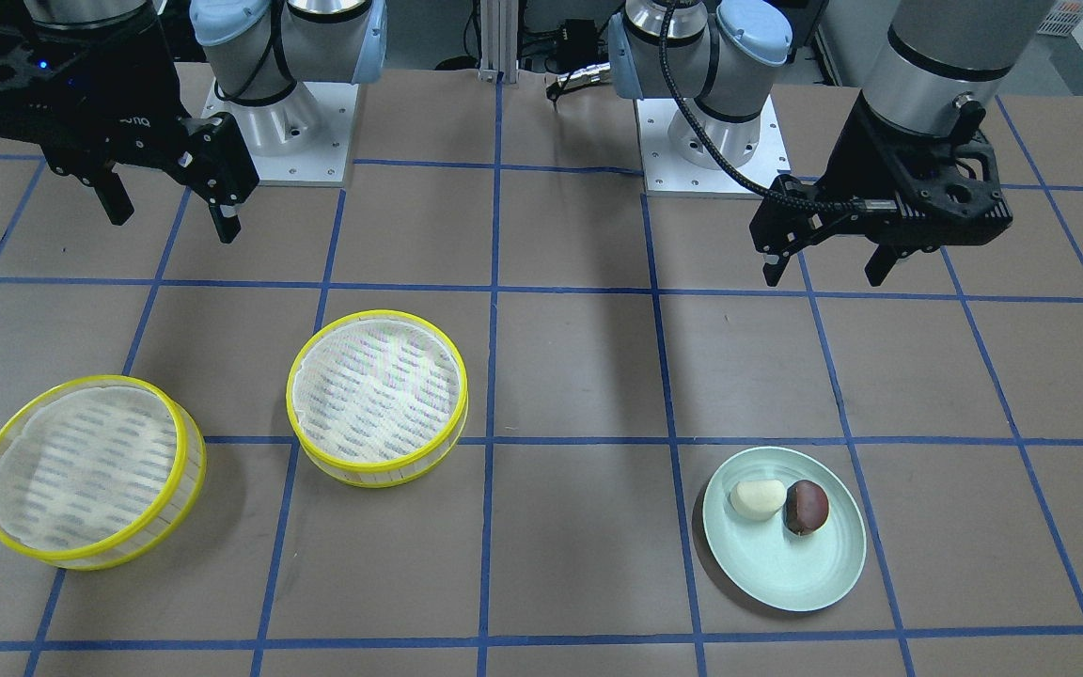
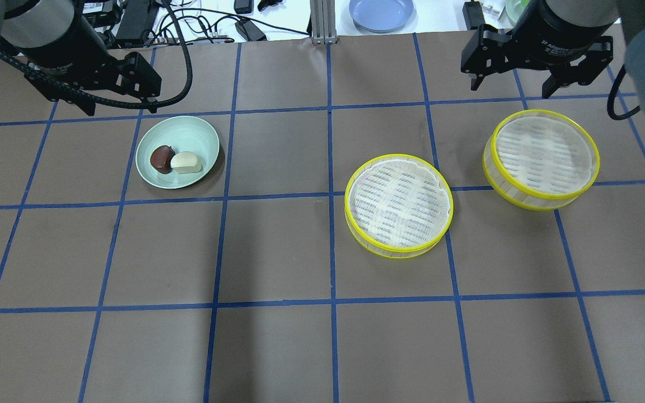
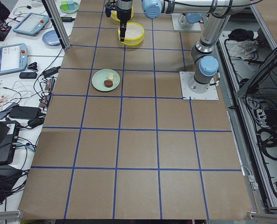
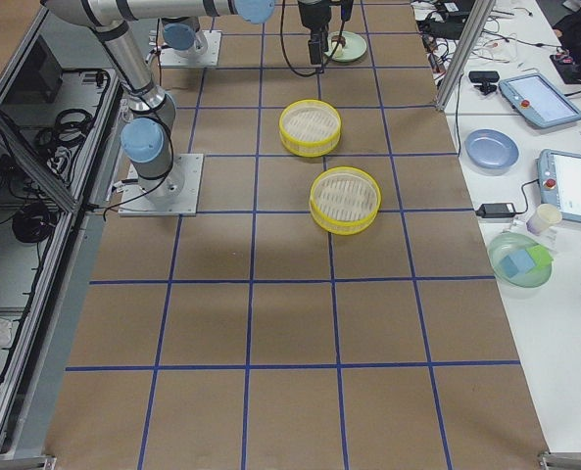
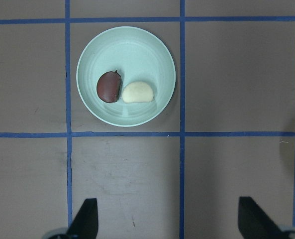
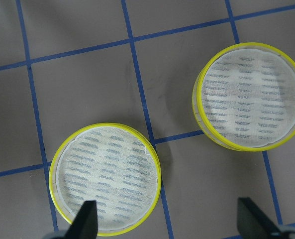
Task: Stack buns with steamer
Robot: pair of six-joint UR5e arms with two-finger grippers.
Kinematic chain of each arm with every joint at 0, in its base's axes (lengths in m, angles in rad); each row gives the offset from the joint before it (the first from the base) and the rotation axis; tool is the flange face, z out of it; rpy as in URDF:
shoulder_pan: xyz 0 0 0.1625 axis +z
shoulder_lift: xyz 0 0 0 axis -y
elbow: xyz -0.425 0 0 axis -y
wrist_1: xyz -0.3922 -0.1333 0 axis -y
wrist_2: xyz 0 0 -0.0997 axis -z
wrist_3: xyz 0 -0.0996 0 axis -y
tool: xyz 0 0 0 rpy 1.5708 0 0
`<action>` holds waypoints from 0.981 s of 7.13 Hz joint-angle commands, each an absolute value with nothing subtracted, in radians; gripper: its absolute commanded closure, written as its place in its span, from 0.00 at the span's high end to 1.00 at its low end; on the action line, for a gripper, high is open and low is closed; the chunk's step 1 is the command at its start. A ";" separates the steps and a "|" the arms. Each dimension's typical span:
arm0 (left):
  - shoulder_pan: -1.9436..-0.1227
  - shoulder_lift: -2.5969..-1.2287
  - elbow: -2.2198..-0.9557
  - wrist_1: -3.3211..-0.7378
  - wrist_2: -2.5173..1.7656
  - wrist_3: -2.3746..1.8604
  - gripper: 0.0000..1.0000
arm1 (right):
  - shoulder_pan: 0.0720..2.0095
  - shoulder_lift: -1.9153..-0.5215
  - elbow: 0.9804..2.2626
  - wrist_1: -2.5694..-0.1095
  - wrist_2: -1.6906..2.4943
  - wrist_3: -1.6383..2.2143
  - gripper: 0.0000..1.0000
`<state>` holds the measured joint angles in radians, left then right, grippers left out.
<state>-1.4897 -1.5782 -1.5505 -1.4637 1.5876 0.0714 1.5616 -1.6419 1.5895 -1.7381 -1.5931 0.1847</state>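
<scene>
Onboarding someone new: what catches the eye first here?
Two empty yellow-rimmed steamers stand out on the robot's right half: the near-centre steamer and the outer steamer. On its left, a pale green plate holds a cream bun beside a dark brown bun. The left gripper and right gripper hang open above.

The table [image 2: 277, 347] is covered in brown sheeting crossed by a grid of blue tape [image 2: 331, 196]. A pale green plate [image 2: 188, 131] rests toward the robot's left. On the right half stand two round, yellow-rimmed baskets, the middle steamer [image 2: 398, 205] and the far-right steamer [image 2: 541, 159]. They are near each other but apart, and each seems lined with white cloth.
</scene>
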 commanded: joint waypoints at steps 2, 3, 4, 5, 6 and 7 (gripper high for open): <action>-1.477 -1.578 -1.551 -1.473 1.589 0.071 1.00 | 1.563 -1.635 1.591 -1.732 -1.609 0.138 1.00; -1.474 -1.582 -1.551 -1.468 1.589 0.072 1.00 | 1.536 -1.631 1.589 -1.742 -1.608 0.091 0.98; -1.470 -1.600 -1.549 -1.460 1.586 0.072 1.00 | 1.440 -1.629 1.591 -1.732 -1.592 0.010 0.96; -1.441 -1.624 -1.555 -1.457 1.580 0.080 1.00 | 1.323 -1.621 1.592 -1.724 -1.577 -0.106 0.96; -1.418 -1.665 -1.562 -1.407 1.572 0.115 1.00 | 1.214 -1.580 1.591 -1.724 -1.577 -0.195 0.95; -1.416 -1.713 -1.572 -1.343 1.574 0.221 1.00 | 1.128 -1.519 1.589 -1.741 -1.574 -0.239 0.95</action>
